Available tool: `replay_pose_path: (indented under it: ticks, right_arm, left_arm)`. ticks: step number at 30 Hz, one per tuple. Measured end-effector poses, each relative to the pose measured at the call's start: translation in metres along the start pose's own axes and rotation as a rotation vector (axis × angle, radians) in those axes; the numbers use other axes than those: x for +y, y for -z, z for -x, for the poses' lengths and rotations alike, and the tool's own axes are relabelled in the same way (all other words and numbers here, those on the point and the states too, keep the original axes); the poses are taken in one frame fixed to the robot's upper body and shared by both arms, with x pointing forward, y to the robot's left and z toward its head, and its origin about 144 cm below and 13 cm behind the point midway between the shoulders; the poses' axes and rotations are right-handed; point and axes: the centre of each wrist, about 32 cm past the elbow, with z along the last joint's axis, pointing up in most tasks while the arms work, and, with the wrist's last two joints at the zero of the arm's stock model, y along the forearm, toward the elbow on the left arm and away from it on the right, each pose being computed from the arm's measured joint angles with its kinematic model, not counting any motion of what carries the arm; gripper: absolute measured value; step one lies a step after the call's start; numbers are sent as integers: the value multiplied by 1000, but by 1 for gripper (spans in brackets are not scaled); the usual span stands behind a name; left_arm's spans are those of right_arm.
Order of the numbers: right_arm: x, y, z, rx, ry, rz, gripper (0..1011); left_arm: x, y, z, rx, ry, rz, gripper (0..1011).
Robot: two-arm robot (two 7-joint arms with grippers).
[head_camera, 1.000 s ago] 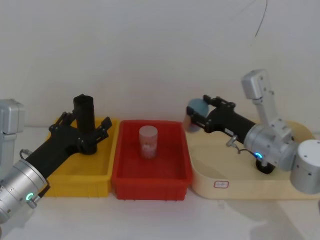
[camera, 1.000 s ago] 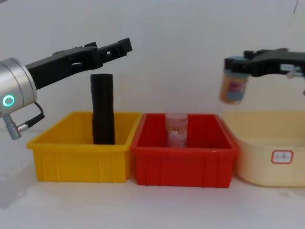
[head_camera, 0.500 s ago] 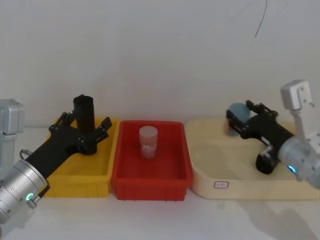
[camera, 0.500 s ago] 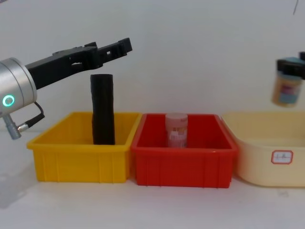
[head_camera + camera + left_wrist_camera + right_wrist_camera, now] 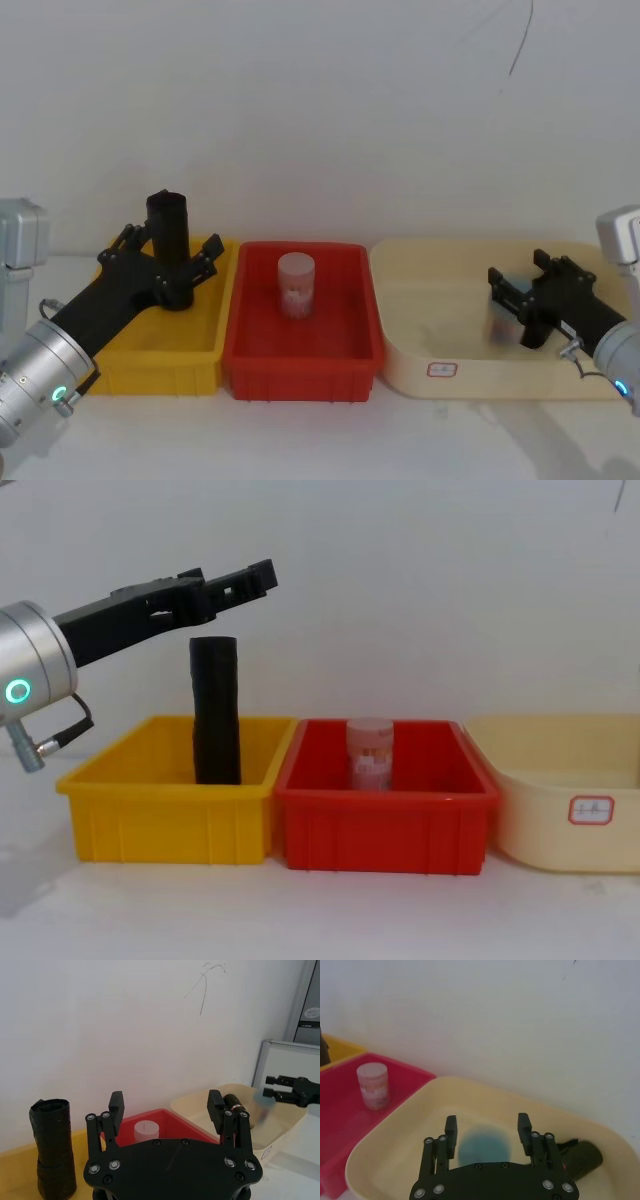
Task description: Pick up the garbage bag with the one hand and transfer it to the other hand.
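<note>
The garbage bag (image 5: 234, 1105), a black roll with a red-and-white band, lies in the cream tray (image 5: 440, 375) and also shows past the right gripper (image 5: 584, 1156). My right gripper (image 5: 518, 275) hovers above that tray, near the bag. It is letting go of a blue-lidded jar (image 5: 484, 1146), which shows blurred. My left gripper (image 5: 255, 577) is open and hovers over the yellow bin (image 5: 165, 820), above the top of a plain black roll (image 5: 215, 710) standing there. In the left wrist view that roll (image 5: 52, 1147) stands outside the fingers.
A red bin (image 5: 385, 825) sits between the yellow bin and the cream tray, with a pink-labelled jar (image 5: 370, 752) upright in it. A white wall stands close behind all three containers. Bare table runs along their front.
My right gripper carried the blue-lidded jar to the right and down over the cream tray, leaving the chest view. The left arm and the plain black roll stayed still.
</note>
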Motion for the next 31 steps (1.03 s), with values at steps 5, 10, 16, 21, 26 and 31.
replay_pose_path:
  ticks: [5, 10, 16, 21, 26, 31]
  right_arm:
    - [-6, 5, 4, 15, -7, 22, 845]
    - [-10, 9, 7, 23, -14, 22, 958]
    - [-13, 10, 10, 32, -40, -10, 1001]
    - [-15, 10, 12, 47, -75, -43, 1000]
    - [-17, 9, 14, 72, -133, -78, 1000]
    - [-18, 9, 16, 97, -189, -110, 1000]
  left_arm:
    - [0, 0, 0, 0, 0, 0, 1001]
    - [0, 0, 0, 0, 0, 0, 1002]
    - [0, 0, 0, 0, 0, 0, 1001]
    - [0, 0, 0, 0, 0, 0, 1002]
    - [0, 0, 0, 0, 0, 0, 1002]
    - [0, 0, 0, 0, 0, 0, 1002]
